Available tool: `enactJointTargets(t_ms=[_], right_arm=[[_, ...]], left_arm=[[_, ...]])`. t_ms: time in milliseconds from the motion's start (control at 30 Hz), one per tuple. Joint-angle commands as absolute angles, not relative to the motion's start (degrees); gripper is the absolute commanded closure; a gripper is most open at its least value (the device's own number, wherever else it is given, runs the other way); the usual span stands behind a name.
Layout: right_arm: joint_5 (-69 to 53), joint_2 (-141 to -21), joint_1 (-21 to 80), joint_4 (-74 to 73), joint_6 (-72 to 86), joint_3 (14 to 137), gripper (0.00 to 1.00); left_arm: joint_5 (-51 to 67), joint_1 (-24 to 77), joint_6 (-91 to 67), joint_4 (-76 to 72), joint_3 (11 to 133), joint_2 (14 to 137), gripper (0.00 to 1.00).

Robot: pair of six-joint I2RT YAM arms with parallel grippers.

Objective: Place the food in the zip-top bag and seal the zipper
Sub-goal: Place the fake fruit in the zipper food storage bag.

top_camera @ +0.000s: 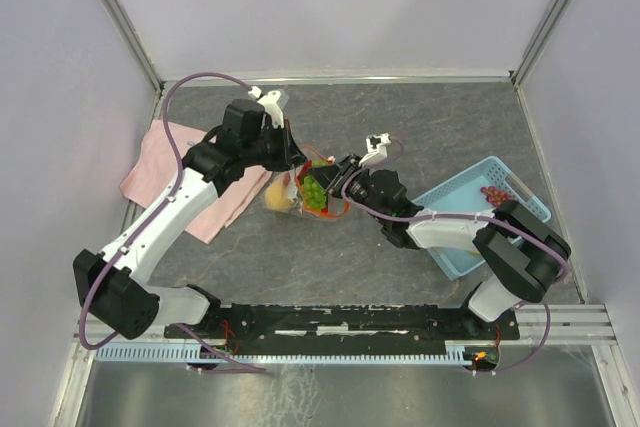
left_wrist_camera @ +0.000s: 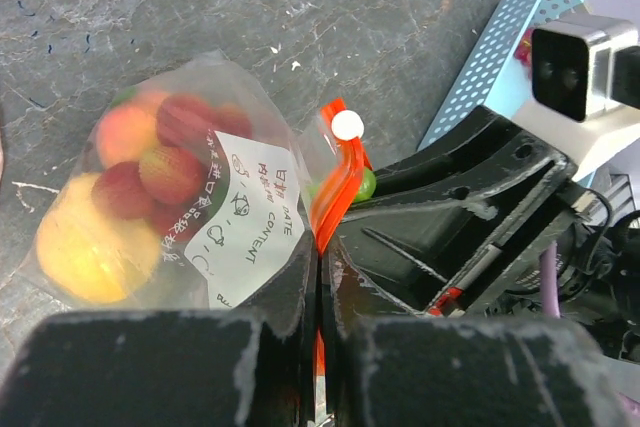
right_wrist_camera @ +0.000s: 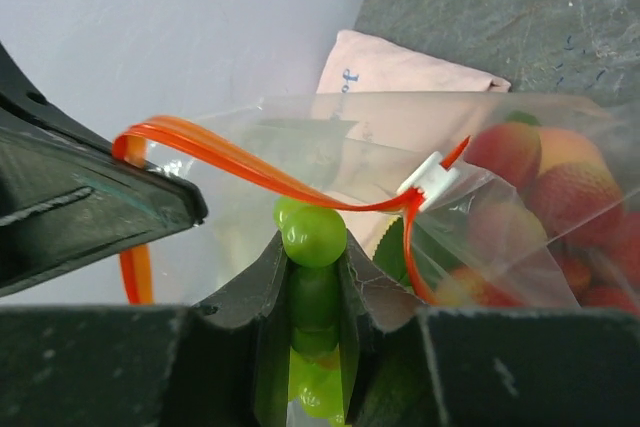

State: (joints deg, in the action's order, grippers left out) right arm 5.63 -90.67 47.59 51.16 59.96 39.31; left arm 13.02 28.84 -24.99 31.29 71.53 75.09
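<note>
At the left of the top view a pink cloth (top_camera: 185, 182) lies on the dark grey table (top_camera: 430, 127). Near it, in the middle, is the crinkly clear plastic zip-top bag (top_camera: 282, 197) with red and orange-yellow toy fruits (left_wrist_camera: 140, 182) inside. The left jaws are closed tightly on its thin orange-red zipper strip (left_wrist_camera: 335, 182). The right jaws, at the bag's open mouth, grip a green toy grape bunch (right_wrist_camera: 313, 235). At the right, a light-blue plastic basket (top_camera: 470, 187) holds red grapes (top_camera: 495, 194).
</note>
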Motion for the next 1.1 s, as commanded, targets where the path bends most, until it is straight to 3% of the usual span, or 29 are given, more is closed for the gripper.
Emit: enactJointTargets(t_ms=[0,133,433,567,800,1067], right_arm=[[4.72,-91.40,48.48,49.72,57.10,42.30,0.77],[-0.40,-94.75,49.10,45.26,55.40,48.68,0.73],[-3.17,-91.00,49.13,31.16,47.27,52.87,0.40],[-3.93,-87.69,48.64,22.96,41.14,53.52,0.31],[-7.48,-83.14,47.13,16.51,34.97,52.30,0.25],[-11.26,-82.18,46.76,13.71,25.29,50.10,0.30]], left_arm=[[16.21,28.45,-26.72,26.86,71.72,73.22,0.97],[18.86,28.46,-25.84,26.81,71.68,73.61,0.97],[17.85,28.43,-25.42,27.08,70.93,73.13,0.97],[17.71,28.45,-25.24,27.22,70.62,73.17,0.97],[17.75,28.41,-25.14,27.25,70.31,73.23,0.97],[18.17,28.43,-25.14,27.33,70.48,73.21,0.97]])
